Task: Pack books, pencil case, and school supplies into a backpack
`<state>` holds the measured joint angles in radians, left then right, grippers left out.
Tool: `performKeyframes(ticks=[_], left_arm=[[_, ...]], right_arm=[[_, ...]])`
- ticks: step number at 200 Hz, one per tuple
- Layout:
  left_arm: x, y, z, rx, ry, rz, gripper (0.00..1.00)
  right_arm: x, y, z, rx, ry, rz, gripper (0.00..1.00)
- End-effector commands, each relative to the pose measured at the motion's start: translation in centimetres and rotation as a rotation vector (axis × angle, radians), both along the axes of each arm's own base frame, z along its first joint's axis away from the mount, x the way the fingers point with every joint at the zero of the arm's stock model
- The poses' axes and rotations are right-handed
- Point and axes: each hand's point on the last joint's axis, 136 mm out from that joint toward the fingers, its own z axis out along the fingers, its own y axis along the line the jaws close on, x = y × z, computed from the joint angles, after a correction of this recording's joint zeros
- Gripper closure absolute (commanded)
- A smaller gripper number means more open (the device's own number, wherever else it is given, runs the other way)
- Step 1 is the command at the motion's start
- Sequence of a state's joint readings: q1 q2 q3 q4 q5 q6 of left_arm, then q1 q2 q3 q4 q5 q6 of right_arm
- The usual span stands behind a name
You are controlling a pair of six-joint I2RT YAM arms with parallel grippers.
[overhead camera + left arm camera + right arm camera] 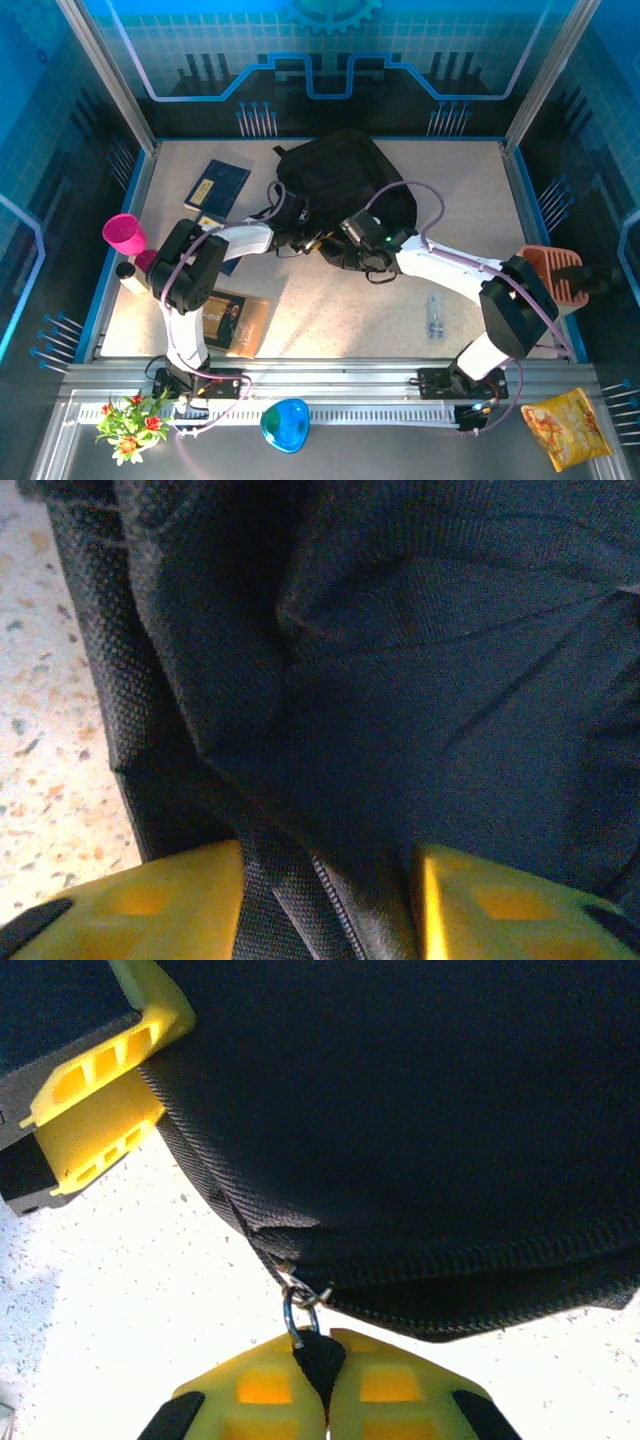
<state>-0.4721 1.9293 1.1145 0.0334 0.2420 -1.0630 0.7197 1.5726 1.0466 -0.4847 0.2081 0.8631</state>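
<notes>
Book (240,320), black-and-tan, flat on table (340,315) near left arm (190,275) base. Right gripper (322,1365) pinched tight on zipper pull (318,1352) at backpack (335,175) near edge. Left gripper (330,880) just beside, fingers (150,905) part-spread, backpack fabric between; cannot tell if clamped. Backpack sits mid-table, toward far side. Navy books (217,186) far left, one partly under arm.

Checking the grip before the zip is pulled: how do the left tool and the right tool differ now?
The right tool is shut on the zipper pull; the left tool has its fingers apart with backpack fabric between them. The right tool sits at the backpack's zipper edge; the left tool is pushed into its folds. Both have yellow fingers and touch the backpack.
</notes>
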Motion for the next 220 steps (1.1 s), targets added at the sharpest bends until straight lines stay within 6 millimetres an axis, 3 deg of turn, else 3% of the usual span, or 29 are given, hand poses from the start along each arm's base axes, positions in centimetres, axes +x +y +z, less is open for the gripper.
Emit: performKeyframes(ticks=[1, 36, 84, 101, 122, 142, 174, 209, 220], left_arm=[[-0.1, 0.7, -1.7, 0.076, 0.034, 0.009, 0.59], [-0.2, 1.0, -2.6, 0.11, 0.045, 0.004, 0.75], [-0.2, 1.3, -3.3, 0.142, 0.054, -0.006, 0.81], [0.0, 0.9, -2.7, 0.124, 0.035, -0.023, 0.8], [0.0, 0.6, -1.1, 0.11, 0.002, -0.048, 0.73], [-0.3, 0.9, 0.7, 0.115, -0.035, -0.068, 0.6], [-2.3, 1.8, 2.8, 0.141, -0.073, -0.111, 0.48], [-5.5, 1.8, 4.9, 0.215, -0.122, -0.191, 0.44], [-6.5, 1.4, 5.4, 0.249, -0.149, -0.221, 0.43]], right_arm=[[-0.8, -2.1, 0.1, -0.056, 0.025, -0.023, 0.93], [-1.1, -4.6, 0.0, -0.14, 0.021, -0.081, 0.94], [-0.8, -6.8, 0.3, -0.147, 0.012, -0.149, 0.96], [-0.5, -5.8, 0.7, -0.111, 0.0, -0.103, 0.96], [-0.4, -2.5, 1.2, 0.024, -0.01, 0.019, 0.94], [-0.8, -1.2, 2.0, 0.098, -0.024, 0.073, 0.82], [-0.8, -3.3, 3.7, 0.126, -0.089, 0.016, 0.5], [0.2, -5.7, 5.0, 0.229, -0.082, -0.089, 0.36], [0.1, -6.7, 3.7, 0.237, -0.045, -0.129, 0.34]])
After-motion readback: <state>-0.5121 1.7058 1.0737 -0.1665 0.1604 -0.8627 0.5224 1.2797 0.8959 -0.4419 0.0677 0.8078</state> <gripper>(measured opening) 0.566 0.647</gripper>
